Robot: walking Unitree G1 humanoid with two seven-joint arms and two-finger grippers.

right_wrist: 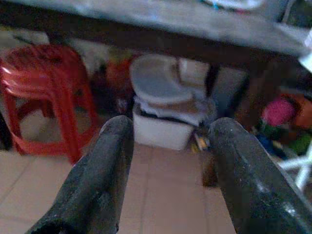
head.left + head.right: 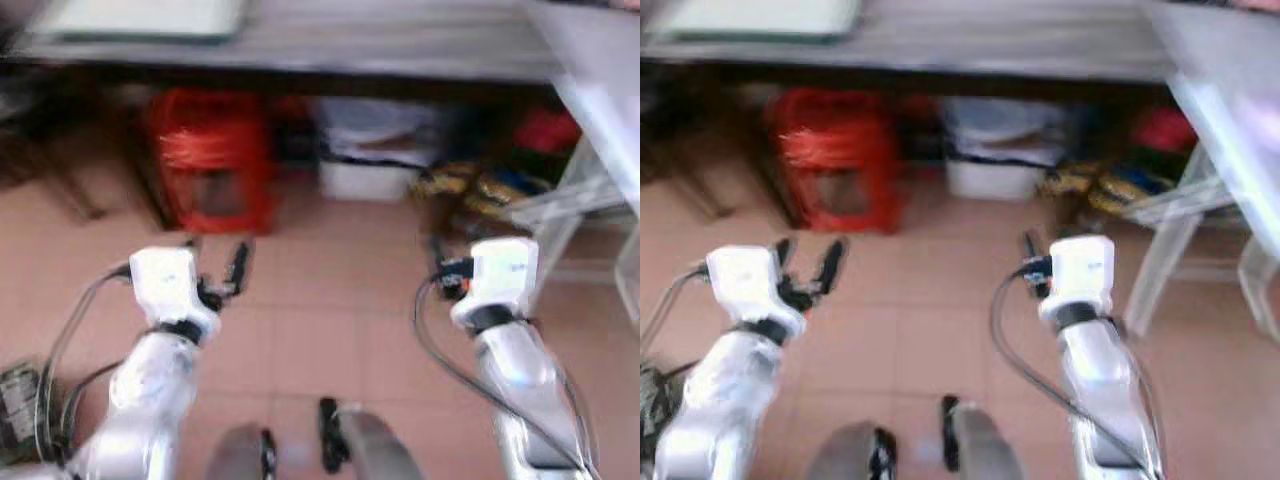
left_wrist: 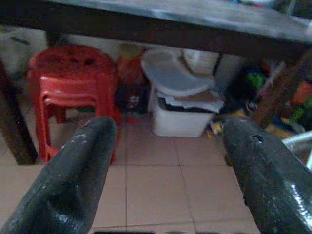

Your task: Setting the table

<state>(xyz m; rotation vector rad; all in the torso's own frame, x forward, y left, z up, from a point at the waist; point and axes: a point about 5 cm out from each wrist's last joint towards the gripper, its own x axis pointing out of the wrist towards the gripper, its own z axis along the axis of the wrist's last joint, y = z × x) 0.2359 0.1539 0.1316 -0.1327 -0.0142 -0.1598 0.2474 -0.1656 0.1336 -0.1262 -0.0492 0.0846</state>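
Your two grippers are both raised in front of the body over the floor, and both are released, holding nothing. The left gripper [image 2: 810, 268] has its two black fingers [image 3: 73, 180] spread wide apart; the right gripper [image 1: 170, 180] shows the same in its wrist view, two fingers parted with bare tile between them. In the head views the right one is mostly hidden behind its white wrist housing.

Count what lies ahead of you: one table [image 2: 400, 45], one stack of red plastic stools [image 3: 68, 92], one white bin [image 3: 178, 122] with a pale lid tilted on top of it, and one heap of colourful bags [image 2: 480, 185].

The table is well ahead of both grippers, its dark edge running across the top of every view. A flat pale object [image 2: 140, 18] rests on its left part; it is too blurred to name. The stools stand under the table ahead of the left gripper, the bin just beside them toward the middle, the bags further right.

A white frame with slim legs [image 2: 570, 215] stands at your right. The floor [image 2: 330, 300] is pinkish-tan square tile. The head views are motion-blurred.
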